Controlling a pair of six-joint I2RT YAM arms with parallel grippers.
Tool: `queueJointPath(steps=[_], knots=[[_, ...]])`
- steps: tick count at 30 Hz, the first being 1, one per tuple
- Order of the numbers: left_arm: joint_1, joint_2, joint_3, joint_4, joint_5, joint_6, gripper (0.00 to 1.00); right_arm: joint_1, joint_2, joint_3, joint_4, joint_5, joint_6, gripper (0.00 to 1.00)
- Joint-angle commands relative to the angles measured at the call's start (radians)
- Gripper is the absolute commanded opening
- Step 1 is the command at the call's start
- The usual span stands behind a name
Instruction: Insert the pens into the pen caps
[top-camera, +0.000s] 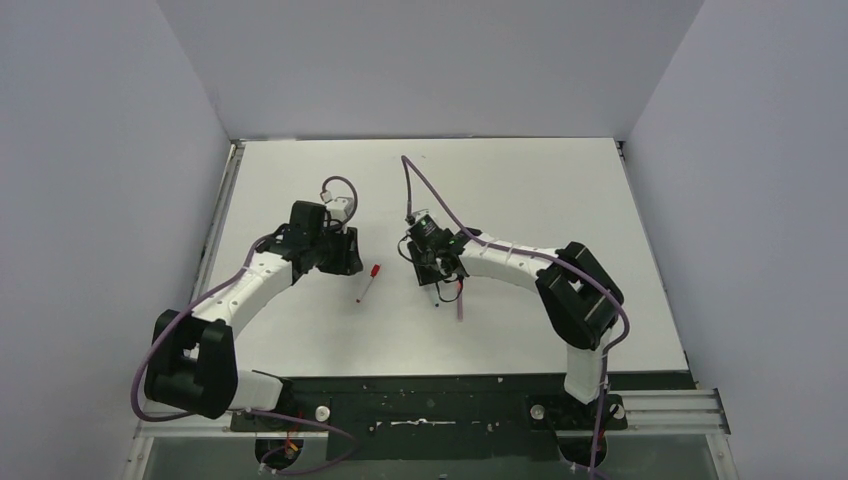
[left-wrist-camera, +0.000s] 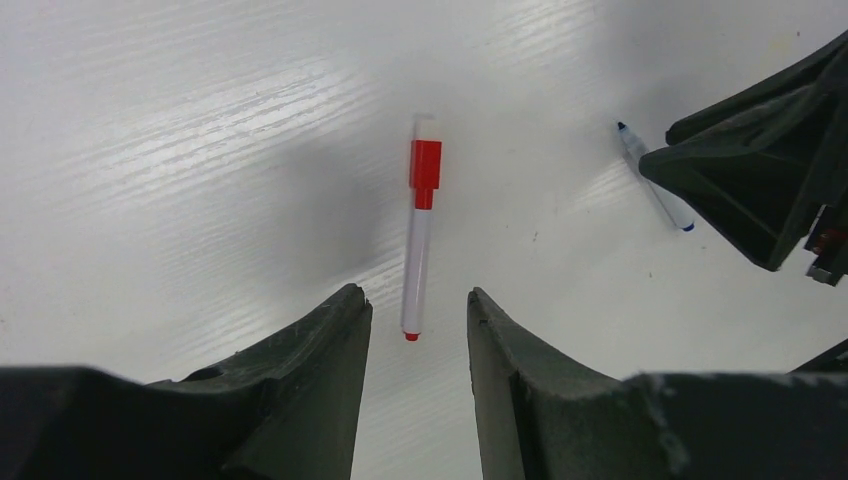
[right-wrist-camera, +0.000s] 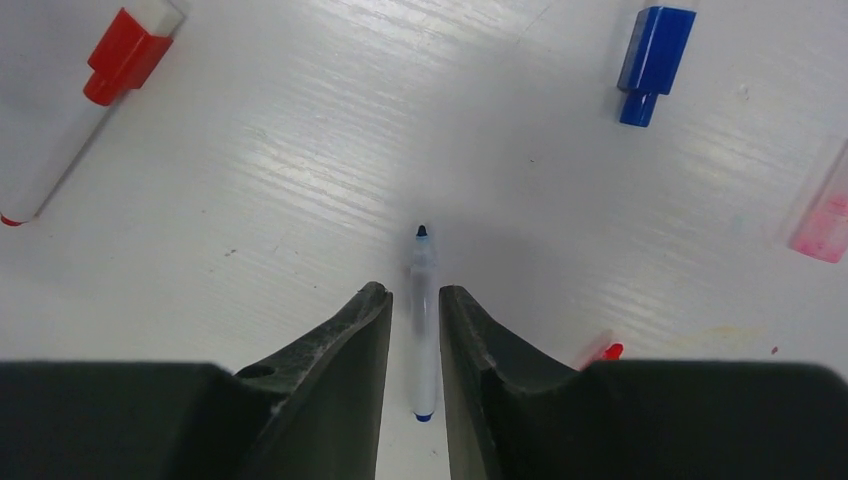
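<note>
A whitish pen (left-wrist-camera: 416, 262) lies on the table with the red pen cap (left-wrist-camera: 425, 170) seated on its far end. Its bare near end rests just ahead of my left gripper (left-wrist-camera: 415, 298), which is open and holds nothing. From above, this pen (top-camera: 368, 283) lies between the two arms. The blue-tipped pen (right-wrist-camera: 424, 330) lies uncapped between the fingers of my right gripper (right-wrist-camera: 413, 295). They stand narrowly open round it, with a slim gap on the left side. The blue cap (right-wrist-camera: 652, 62) and pale pink cap (right-wrist-camera: 825, 220) lie apart, farther out.
A red-ended pinkish pen (right-wrist-camera: 600, 352) peeks out beside my right finger. The right gripper's dark body (left-wrist-camera: 760, 170) reaches into the left wrist view close to the blue-tipped pen (left-wrist-camera: 655, 185). White walls close the table (top-camera: 520, 180) on three sides.
</note>
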Motion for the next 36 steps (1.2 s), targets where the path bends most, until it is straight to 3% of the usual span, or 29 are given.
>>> queueJointPath(steps=[1,11,16,21,29,36], knots=[[0.011,-0.049,-0.005,0.056,0.065,-0.011,0.39,0.005,0.028,0.015,0.037,0.025,-0.018,0.27],[0.029,-0.101,-0.010,0.035,0.079,-0.009,0.39,0.004,0.055,0.011,0.039,0.021,-0.025,0.25],[0.032,-0.117,-0.006,0.025,0.076,-0.015,0.39,0.004,0.051,-0.012,0.034,0.032,-0.031,0.13],[0.032,-0.121,0.010,0.027,0.075,-0.036,0.39,-0.005,0.020,-0.062,0.056,0.021,-0.048,0.12],[0.035,-0.208,-0.043,0.053,0.067,-0.090,0.38,-0.024,0.040,-0.049,0.033,-0.038,-0.085,0.00],[0.039,-0.274,-0.123,0.178,0.210,-0.164,0.39,-0.032,-0.095,-0.012,0.091,-0.075,-0.056,0.00]])
